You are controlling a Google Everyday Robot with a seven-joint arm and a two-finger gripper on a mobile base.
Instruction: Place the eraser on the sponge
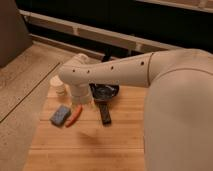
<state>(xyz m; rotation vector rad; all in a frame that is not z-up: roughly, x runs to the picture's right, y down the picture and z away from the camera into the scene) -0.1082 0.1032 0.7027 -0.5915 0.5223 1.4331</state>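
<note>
The sponge (60, 115) lies flat on the table (85, 145), with an orange stick (75, 115) just right of it. The gripper (81, 96) hangs above and right of the sponge; open or closed cannot be told. The eraser (105, 113) lies farther right, apart from the sponge. Recommended: grasp the eraser across its narrow width, clear the stick, and seat it flat at the sponge's centre.

arm (117, 70): off-white smooth tube, row of small dark holes along its side | shell (175, 110): broad, rounded, off-white, behind the arm | wrist (80, 92): stubby white cylinder, above gripper | gripper (102, 100): pale, under the arm, directly below wrist
</note>
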